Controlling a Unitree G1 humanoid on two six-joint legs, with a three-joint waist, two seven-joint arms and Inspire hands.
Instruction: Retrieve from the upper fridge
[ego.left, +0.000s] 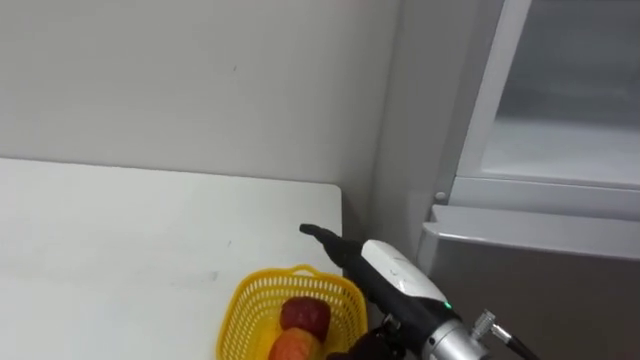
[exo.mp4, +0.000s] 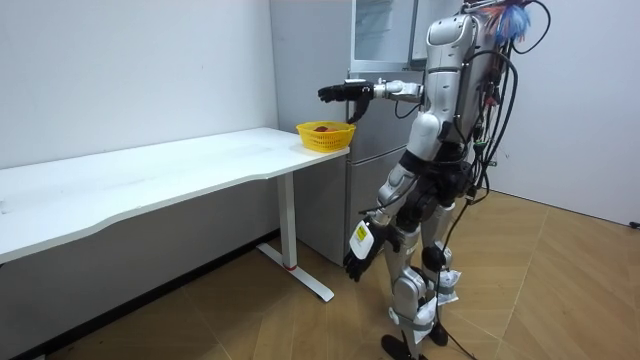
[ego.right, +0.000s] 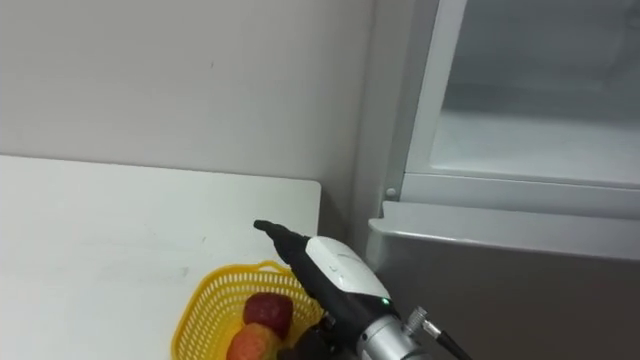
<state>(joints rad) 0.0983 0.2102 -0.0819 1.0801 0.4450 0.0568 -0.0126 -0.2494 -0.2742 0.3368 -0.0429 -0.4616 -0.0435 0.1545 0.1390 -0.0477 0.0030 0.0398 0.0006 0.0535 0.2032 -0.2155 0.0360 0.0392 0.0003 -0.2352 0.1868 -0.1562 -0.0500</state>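
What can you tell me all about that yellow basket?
The yellow basket is rectangular with rounded corners and latticed walls, plastic by its look. It stands upright on the white table, at the corner nearest the fridge. Inside lie a red fruit and an orange fruit. The robot's right hand, fingers straight, reaches over its right side; the room view shows a gap between them.

- We saw the basket as yellow plastic mesh with a slight gloss.
- The 2 fruits in it looked smooth-skinned and dull.
- The table top looked smooth, matt white.
- We read the fridge outside as grey satin metal.
- The right hand had matt black fingers and a glossy white plastic shell.
- The floor looked like wood with a light sheen.
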